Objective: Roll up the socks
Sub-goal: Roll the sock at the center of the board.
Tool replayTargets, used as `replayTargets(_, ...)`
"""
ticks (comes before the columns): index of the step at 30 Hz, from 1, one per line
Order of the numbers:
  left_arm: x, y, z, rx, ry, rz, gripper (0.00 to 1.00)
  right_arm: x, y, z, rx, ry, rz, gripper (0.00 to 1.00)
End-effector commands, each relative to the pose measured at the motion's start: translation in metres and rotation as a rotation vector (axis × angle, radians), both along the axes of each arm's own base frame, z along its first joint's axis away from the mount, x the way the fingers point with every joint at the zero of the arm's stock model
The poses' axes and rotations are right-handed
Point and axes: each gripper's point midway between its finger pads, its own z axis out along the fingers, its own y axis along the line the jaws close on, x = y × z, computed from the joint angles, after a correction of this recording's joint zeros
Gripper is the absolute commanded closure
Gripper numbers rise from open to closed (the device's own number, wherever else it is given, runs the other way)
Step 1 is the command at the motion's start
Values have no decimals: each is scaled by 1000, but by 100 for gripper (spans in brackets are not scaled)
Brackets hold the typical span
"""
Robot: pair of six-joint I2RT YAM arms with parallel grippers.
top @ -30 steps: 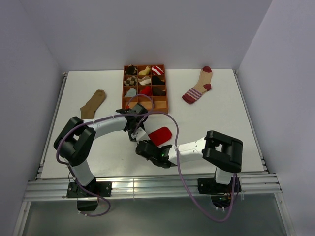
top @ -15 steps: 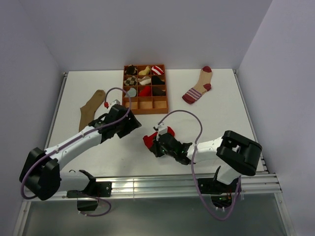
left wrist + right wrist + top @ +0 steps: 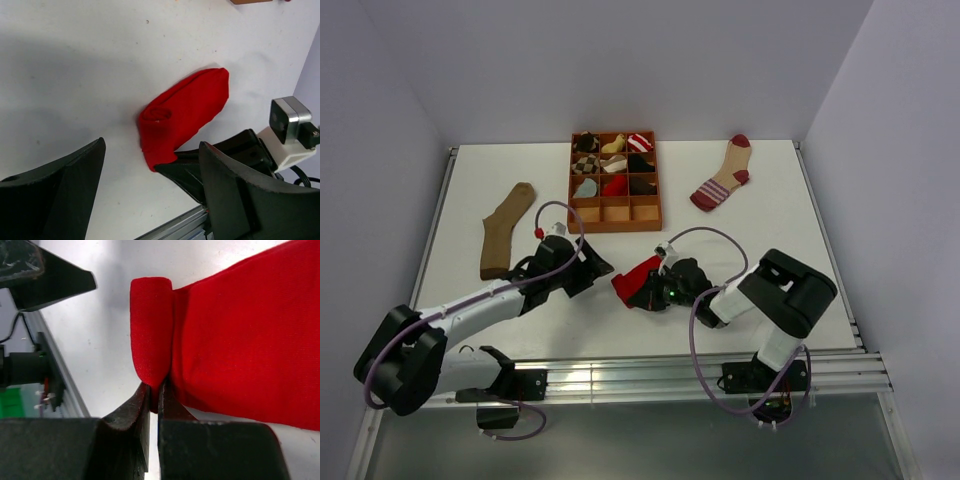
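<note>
You get bright, even overhead light on the white table (image 3: pixel 770 240); shadows are soft. In your right wrist view the near fingers (image 3: pixel 120 440) look dark and blurred.

Left gripper (image 3: pixel 152 145): two dark fingers (image 3: pixel 55 200) in the foreground, spread wide, gripping nothing. Red sock (image 3: pixel 192 107) lies flat on the white tabletop (image 3: pixel 75 65), near its railed edge, with one end curled into a small roll. Right gripper (image 3: pixel 170 167): black tip touches the sock's rolled end from the railed-edge side. Silver-faced block (image 3: pixel 287 117) sits on that arm.
</note>
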Motion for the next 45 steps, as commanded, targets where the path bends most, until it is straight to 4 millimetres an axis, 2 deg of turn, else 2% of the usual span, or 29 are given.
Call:
replayTargets(1,11,-22,16,-76,-55,-56,20,-24,-13,-32,-35,161,32,100)
replayTargets(10,8,-29,-22,-42,38,-83,26,-18,-13,-40,-57,205,29,100)
replayTargets(15,6,-30,-33,-21,58,-94,31,-12,-14,-41,-75,211,24,100)
replayTargets(21,1,-24,-59,42,128,-85,45,-6,-13,-41,-91,214,34,100)
replayTargets(22,1,-23,-64,57,141,-81,51,-6,-13,-40,-93,210,36,100)
replayTargets(26,-2,-19,-75,97,182,-80,65,-1,-11,-36,-105,195,43,98)
replayTargets(29,0,-18,-76,128,205,-80,77,4,-10,-32,-120,176,42,93)
replayTargets(30,-7,-11,-81,166,247,-80,83,5,-12,-28,-130,159,42,88)
replayTargets(32,-3,-9,-77,202,251,-74,89,12,-14,-23,-153,126,24,83)
replayTargets(38,-4,-9,-65,336,311,-118,96,31,-25,4,-248,-12,-33,60)
replayTargets(39,-5,-10,-63,350,319,-131,97,30,-25,10,-261,-40,-24,56)
replayTargets(40,4,-12,-60,377,301,-124,98,31,-26,14,-275,-64,-32,55)
replayTargets(41,-1,-9,-61,412,323,-142,98,38,-29,18,-306,-106,-74,53)
replayTargets(42,-1,-10,-60,423,328,-154,98,38,-30,26,-326,-148,-73,49)
replayTargets(44,1,-12,-61,448,346,-177,98,37,-23,39,-365,-224,-82,48)
replayTargets(45,-2,-11,-63,461,367,-189,98,45,-31,43,-430,-284,-135,46)
